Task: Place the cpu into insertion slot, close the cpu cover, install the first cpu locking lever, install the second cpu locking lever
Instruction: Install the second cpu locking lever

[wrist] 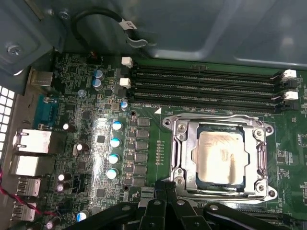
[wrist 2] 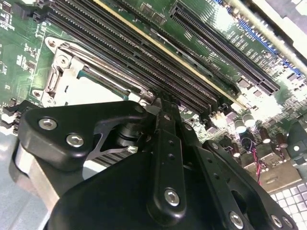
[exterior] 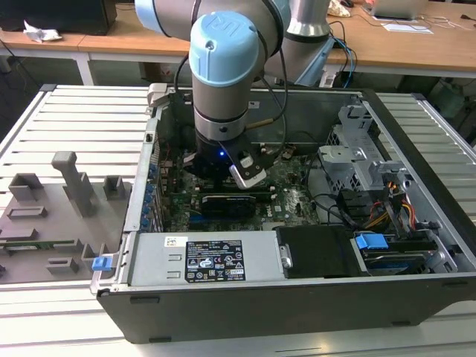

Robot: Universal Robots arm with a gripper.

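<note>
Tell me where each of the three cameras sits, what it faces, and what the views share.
Exterior view: off the arm, looking down into the open case; the arm drops in, gripper over the board.
First wrist view: on the wrist, facing the cpu under its cover; fingertips at the cover's edge.
Second wrist view: on the wrist, low along the board; gripper in the foreground, cover behind.
Shared: both wrist views show the cover and memory slots.

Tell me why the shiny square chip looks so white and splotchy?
In the first wrist view, light bounces off the cpu and its metal cpu cover, washing out patches. In the second wrist view, the black hand sits close and dark, while the green board behind glares pale.
</note>
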